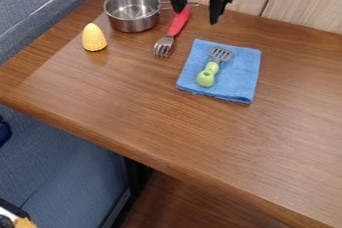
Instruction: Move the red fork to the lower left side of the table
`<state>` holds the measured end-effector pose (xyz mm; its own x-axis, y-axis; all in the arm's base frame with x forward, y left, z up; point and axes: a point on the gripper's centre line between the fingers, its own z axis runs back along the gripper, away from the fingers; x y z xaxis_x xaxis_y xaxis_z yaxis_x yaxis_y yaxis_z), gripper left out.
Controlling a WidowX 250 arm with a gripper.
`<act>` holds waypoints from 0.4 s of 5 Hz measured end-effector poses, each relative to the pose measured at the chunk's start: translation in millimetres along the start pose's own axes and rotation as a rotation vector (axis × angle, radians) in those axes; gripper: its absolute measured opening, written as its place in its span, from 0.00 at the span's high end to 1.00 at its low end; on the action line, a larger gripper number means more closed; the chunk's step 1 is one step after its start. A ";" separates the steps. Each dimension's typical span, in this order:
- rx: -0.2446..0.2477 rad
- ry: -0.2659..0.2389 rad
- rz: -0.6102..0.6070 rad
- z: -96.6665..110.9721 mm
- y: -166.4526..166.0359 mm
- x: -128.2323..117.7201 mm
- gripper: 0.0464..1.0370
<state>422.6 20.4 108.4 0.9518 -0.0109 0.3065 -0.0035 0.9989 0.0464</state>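
At the top of the camera view hangs the black gripper (197, 14), open, its two fingers spread apart with nothing held. The red fork (178, 23) lies on the wooden table (120, 107) in the upper middle, its metal tines pointing down and slightly left. Its red handle runs up to beneath the gripper's finger on the left of the view; whether the two touch I cannot tell.
A metal pot (132, 19) stands just left of the fork, its handle reaching toward the fork's upper end. Further left is a yellow corn cob (94, 38). Right of the fork, a green-handled spatula (208, 73) lies on a folded blue cloth (238, 79).
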 end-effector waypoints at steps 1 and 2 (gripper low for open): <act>0.024 0.037 0.046 -16.6 18.0 5.0 0.04; 0.034 0.064 0.094 -32.1 39.2 6.0 0.04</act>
<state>438.0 60.9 81.5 0.9644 0.0871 0.2496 -0.1035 0.9932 0.0533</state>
